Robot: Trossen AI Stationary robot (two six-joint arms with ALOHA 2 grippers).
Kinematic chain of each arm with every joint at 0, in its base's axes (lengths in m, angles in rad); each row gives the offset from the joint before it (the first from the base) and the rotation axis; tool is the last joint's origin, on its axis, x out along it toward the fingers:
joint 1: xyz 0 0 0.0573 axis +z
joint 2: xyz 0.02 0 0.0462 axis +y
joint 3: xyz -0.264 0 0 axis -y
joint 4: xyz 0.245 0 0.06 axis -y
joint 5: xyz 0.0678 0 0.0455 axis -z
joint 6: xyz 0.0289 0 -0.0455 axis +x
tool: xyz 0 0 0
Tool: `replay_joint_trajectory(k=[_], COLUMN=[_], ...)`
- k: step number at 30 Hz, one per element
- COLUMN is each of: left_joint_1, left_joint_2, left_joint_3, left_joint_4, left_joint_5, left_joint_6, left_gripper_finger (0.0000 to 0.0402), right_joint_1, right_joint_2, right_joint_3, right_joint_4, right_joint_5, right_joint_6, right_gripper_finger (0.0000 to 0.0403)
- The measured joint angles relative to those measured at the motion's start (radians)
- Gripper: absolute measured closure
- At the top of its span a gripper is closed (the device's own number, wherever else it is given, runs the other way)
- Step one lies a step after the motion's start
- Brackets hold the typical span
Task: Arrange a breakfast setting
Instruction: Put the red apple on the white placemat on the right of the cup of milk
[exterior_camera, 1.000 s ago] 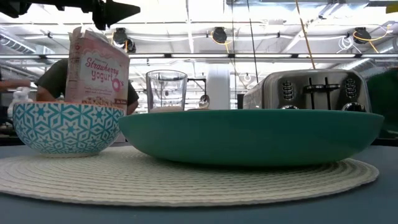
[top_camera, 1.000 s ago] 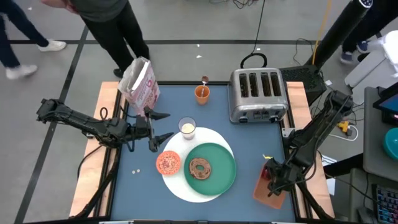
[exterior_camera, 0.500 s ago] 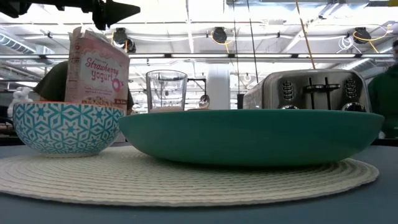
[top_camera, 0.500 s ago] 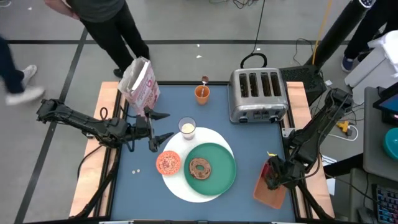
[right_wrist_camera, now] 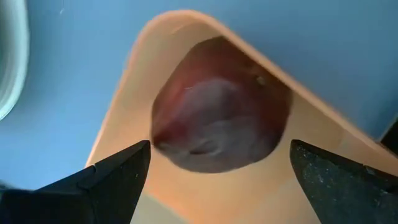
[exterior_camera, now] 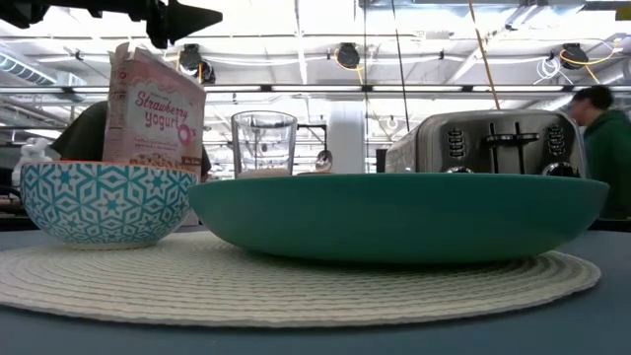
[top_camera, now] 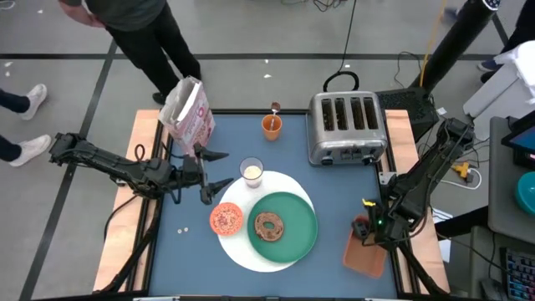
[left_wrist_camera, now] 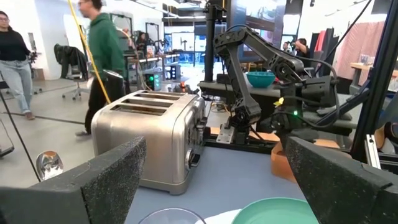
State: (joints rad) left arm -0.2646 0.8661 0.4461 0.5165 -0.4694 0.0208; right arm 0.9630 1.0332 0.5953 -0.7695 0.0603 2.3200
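A round white mat [top_camera: 251, 251] carries a large green plate [top_camera: 292, 238] with a brown bagel [top_camera: 269, 225] on it, a small bowl [top_camera: 226, 218] with cereal inside, and a glass of milk [top_camera: 252, 171] at its far edge. The pink cereal box [top_camera: 188, 111] stands at the far left. A spoon [top_camera: 274, 109] stands in an orange cup [top_camera: 272, 126]. The dark red fruit [right_wrist_camera: 221, 115] lies in a corner of the orange tray [top_camera: 364, 255]. My right gripper [top_camera: 366, 227] hovers open above the fruit, fingers on either side. My left gripper [top_camera: 219, 170] is open and empty, left of the glass.
The silver four-slot toaster [top_camera: 345, 127] stands at the far right. Two small white bits [top_camera: 180, 227] lie on the blue table left of the mat. A person stands beyond the far left corner, and others move about in the room.
My right gripper has moved a little toward the table's far edge over the orange tray. My left arm and the things on the mat have kept still.
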Motion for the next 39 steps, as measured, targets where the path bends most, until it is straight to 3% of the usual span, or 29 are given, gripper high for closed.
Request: replay_joint_trajectory(k=[12,17,36,39], left_joint_1=[0.000,0.000,0.000,0.000], left_joint_2=[0.000,0.000,0.000,0.000], left_joint_3=[0.000,0.000,0.000,0.000], left_joint_4=[-0.027,-0.027,-0.027,-0.027], left_joint_5=[0.000,0.000,0.000,0.000], left_joint_6=[0.000,0.000,0.000,0.000], left_gripper_finger=[0.0009,0.0009,0.0009,0.0009], right_joint_1=[0.000,0.000,0.000,0.000], right_joint_2=[0.004,0.025,0.090,0.090], right_joint_3=[0.000,0.000,0.000,0.000], right_joint_4=[-0.076,-0.146,-0.118,-0.118], right_joint_5=[0.126,0.122,0.065,0.065], right_joint_6=[0.053,0.054,-0.006,-0.013], right_gripper_finger=[0.0028,0.0028,0.0028,0.0043])
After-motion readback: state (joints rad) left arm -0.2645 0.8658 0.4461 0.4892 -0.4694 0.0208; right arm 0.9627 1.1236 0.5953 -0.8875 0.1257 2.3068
